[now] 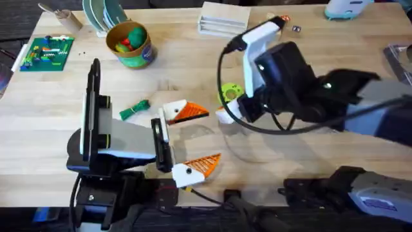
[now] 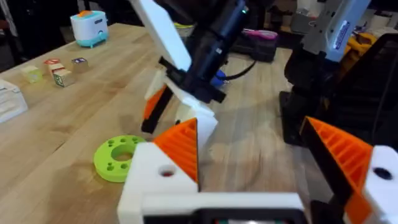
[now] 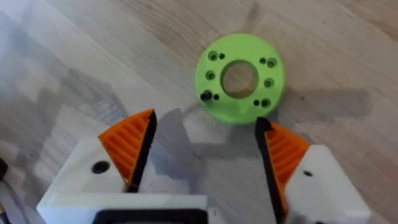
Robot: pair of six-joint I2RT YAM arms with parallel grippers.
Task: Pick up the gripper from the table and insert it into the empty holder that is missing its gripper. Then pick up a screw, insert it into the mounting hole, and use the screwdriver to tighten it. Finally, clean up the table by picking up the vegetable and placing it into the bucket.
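Two pairs of jaws stand wide open and empty: the right jaws hover just over one green disc [image 3: 239, 78], and the left jaws are held high. All four orange tips [image 3: 130, 143] look seated on holders [image 3: 81, 183], so picking up the disc seems next. One vegetable [image 1: 134, 109] lies at the left jaws' ten o'clock, and one bucket [image 1: 132, 44] stands at the bench's eleven.

Green vegetable [image 1: 134, 109] flat on table (leafy end left); bucket [image 1: 132, 46] upright.

Green disc [image 1: 230, 92] (half behind arm)
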